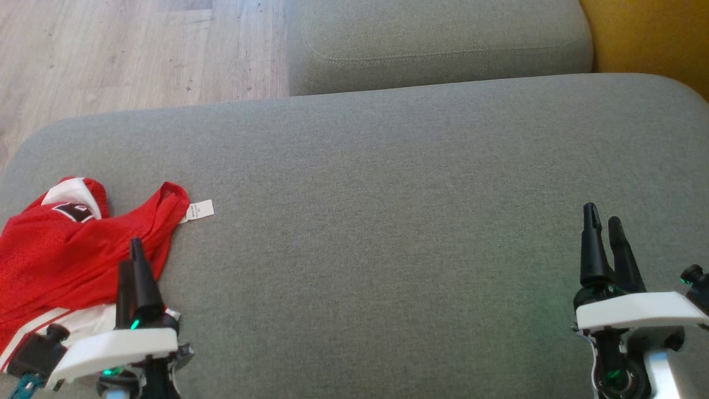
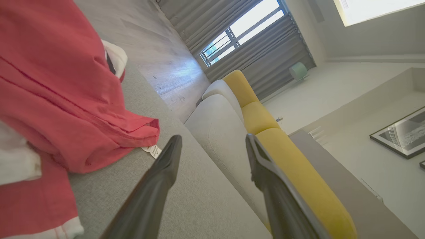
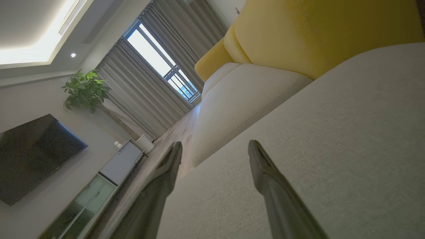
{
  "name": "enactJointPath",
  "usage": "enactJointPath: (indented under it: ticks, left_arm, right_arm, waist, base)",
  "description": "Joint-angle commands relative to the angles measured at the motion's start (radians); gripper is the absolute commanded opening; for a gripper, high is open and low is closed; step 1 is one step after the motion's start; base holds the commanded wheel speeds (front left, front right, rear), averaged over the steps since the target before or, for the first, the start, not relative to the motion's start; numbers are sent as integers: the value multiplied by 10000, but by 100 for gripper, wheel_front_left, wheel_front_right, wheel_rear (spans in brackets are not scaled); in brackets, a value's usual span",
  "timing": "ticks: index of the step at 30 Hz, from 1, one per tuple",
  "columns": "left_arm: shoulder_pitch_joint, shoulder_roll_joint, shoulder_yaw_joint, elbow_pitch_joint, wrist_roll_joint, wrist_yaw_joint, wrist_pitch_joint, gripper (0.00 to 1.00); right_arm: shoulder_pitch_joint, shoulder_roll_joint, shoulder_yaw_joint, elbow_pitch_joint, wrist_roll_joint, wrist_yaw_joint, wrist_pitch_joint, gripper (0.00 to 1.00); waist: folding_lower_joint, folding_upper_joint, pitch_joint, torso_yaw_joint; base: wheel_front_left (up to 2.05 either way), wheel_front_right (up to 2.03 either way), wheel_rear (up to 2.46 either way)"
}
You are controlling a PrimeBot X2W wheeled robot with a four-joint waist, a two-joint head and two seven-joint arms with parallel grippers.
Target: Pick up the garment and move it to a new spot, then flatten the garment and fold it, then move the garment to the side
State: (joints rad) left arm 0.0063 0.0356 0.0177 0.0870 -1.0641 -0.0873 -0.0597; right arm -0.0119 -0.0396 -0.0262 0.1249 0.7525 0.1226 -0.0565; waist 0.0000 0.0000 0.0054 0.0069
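A crumpled red garment (image 1: 61, 249) with white trim and a white tag (image 1: 200, 210) lies at the left end of the grey sofa cushion (image 1: 376, 221). My left gripper (image 1: 134, 252) hovers over the garment's right edge, open and holding nothing. In the left wrist view the garment (image 2: 56, 99) lies left of the open gripper (image 2: 212, 142), and its tag (image 2: 152, 151) sits just by the left finger (image 2: 156, 186). My right gripper (image 1: 604, 219) stands far right over bare cushion, open and empty. The right wrist view shows that gripper (image 3: 214, 147) with its jaws spread above the grey cushion (image 3: 332, 149).
A second grey cushion (image 1: 437, 44) lies beyond the first, with a yellow backrest (image 1: 648, 33) at the far right. Wood floor (image 1: 122, 50) lies past the cushion's left and far edge. The right wrist view takes in a window, a plant (image 3: 84, 89) and a television (image 3: 30, 152).
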Motion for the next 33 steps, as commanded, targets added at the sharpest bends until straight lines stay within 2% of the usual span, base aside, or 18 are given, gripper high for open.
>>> enactJointPath:
  ticks: [1, 7, 16, 19, 26, 33]
  left_arm:
    - [-324, 97, 14, -489, 438, 42, -144, 100]
    - [-260, 102, -371, -560, 1666, 117, -319, 100]
    - [-189, 109, -1045, -230, 4124, 175, -583, 100]
    - [-180, 135, -1163, -194, 4562, 232, -642, 100]
    - [-189, 441, -1867, -38, 6093, 683, -876, 100]
    - [-260, 754, -2508, 208, 7031, 1028, -1082, 100]
  right_arm:
    - [-483, -69, 172, -447, -500, 39, -168, 100]
    - [-459, -73, 232, -453, -1537, 43, -344, 100]
    - [-421, -78, 400, -336, -3058, 49, -609, 100]
    - [-407, -79, 435, -320, -3372, 50, -668, 100]
    - [-388, -84, 569, -264, -4392, 56, -904, 100]
    - [-405, -88, 660, -373, -5394, 60, -1110, 100]
  waist:
    - [0, 0, -7, -4]
    - [0, 0, -9, -17]
    - [0, 0, -26, -55]
    - [0, 0, -26, -60]
    - [0, 0, -42, -57]
    - [0, 0, -59, -65]
  base:
    - [0, 0, 0]
    - [0, 0, 0]
    - [0, 0, 0]
    - [0, 0, 0]
    - [0, 0, 0]
    - [0, 0, 0]
